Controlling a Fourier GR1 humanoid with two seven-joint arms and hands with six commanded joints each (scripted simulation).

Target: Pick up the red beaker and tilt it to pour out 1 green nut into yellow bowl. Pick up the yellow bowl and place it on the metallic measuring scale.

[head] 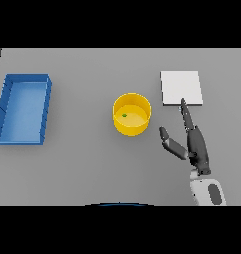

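While a nut (124,115) lies in the bowl (132,125) at frame centre, the right hand (194,144), fingers spread wide and empty, sits just right of it, below the scale (181,88).

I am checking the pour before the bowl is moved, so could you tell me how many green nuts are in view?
1. A single green nut lies inside the yellow bowl, on its floor left of centre. None shows on the table.
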